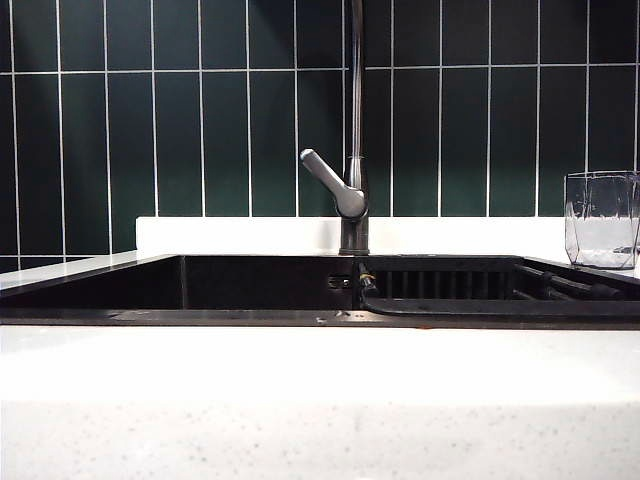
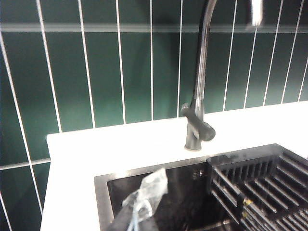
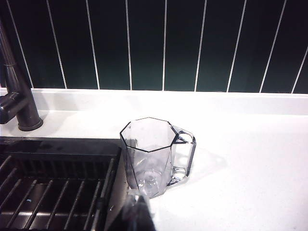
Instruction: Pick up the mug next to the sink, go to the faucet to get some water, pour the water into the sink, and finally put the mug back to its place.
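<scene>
The mug [image 3: 156, 156] stands upright on the white desk [image 3: 250, 163], just beside the right edge of the sink [image 1: 250, 285], by its ribbed drainer [image 3: 53, 192]. The faucet [image 1: 352, 200] rises at the sink's back edge. The right gripper [image 3: 137, 211] hovers just in front of the mug, fingers together, holding nothing. The left gripper [image 2: 144, 202] hangs over the sink's left part, fingers together

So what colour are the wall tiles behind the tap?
Dark green tiles with white grout; exterior view shows it best.
</scene>
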